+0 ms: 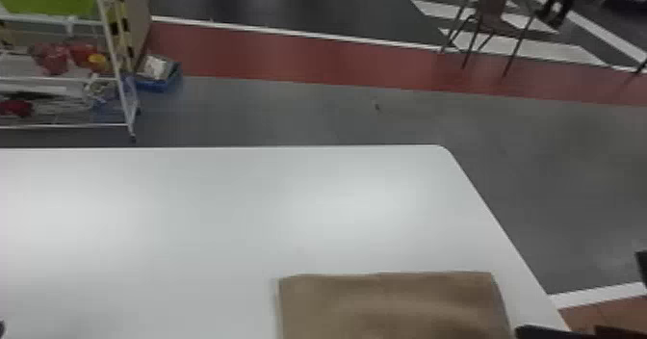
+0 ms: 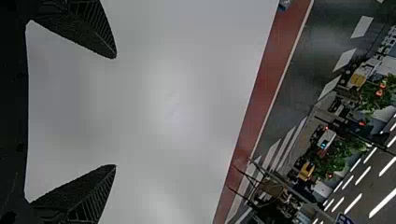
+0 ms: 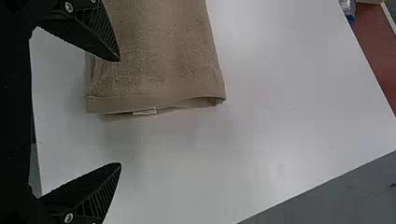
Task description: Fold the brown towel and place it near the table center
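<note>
The brown towel (image 1: 392,304) lies flat on the white table (image 1: 216,208), low in the head view and toward the table's right side. A dark part of my right gripper (image 1: 541,332) shows at the bottom, just right of the towel. In the right wrist view the towel (image 3: 159,56) has a layered, folded edge with a small tag; my right gripper (image 3: 120,112) is open, one finger over the towel's edge and the other over bare table. My left gripper (image 2: 116,112) stands open above the white tabletop, nothing between its fingers.
The table's far edge and its slanted right edge border grey floor. Beyond stand a wire rack (image 1: 62,78) at the left, a blue bin (image 1: 159,75) beside it, and a chair (image 1: 496,15) at the right.
</note>
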Robot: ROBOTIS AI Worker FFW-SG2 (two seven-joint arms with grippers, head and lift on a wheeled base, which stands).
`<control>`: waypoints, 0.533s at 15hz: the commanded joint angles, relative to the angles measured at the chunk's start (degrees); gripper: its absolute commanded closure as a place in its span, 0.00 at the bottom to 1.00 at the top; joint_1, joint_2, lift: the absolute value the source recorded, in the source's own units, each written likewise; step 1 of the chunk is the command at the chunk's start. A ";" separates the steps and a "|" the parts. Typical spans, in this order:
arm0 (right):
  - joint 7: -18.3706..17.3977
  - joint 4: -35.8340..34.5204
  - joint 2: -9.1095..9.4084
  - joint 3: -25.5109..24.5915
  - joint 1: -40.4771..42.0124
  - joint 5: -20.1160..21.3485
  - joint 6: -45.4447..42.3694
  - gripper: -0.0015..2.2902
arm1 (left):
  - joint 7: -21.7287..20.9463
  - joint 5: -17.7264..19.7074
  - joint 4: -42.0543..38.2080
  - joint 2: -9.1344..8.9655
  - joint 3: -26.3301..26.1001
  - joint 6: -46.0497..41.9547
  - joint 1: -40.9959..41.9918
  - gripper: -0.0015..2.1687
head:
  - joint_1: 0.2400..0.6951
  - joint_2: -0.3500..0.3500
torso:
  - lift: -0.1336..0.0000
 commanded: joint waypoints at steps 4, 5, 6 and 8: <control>0.19 7.15 -0.59 1.01 -5.75 0.81 -3.35 0.04 | 0.01 0.60 -0.15 -0.32 -0.39 0.00 0.17 0.02 | 1.00 0.08 | 0.09; 0.19 8.12 -0.59 1.36 -6.46 0.81 -4.22 0.04 | -0.08 0.60 -0.33 -0.32 -0.47 0.00 0.26 0.02 | 1.00 0.08 | 0.09; 0.19 8.82 -0.41 1.45 -6.63 0.81 -5.98 0.04 | 0.01 0.78 -0.42 -0.32 -0.47 0.00 0.35 0.02 | 1.00 0.08 | 0.09; 0.19 9.87 0.12 2.15 -6.63 0.11 -8.62 0.04 | 0.01 1.48 -0.50 -0.32 -0.39 0.00 0.52 0.02 | 1.00 0.08 | 0.09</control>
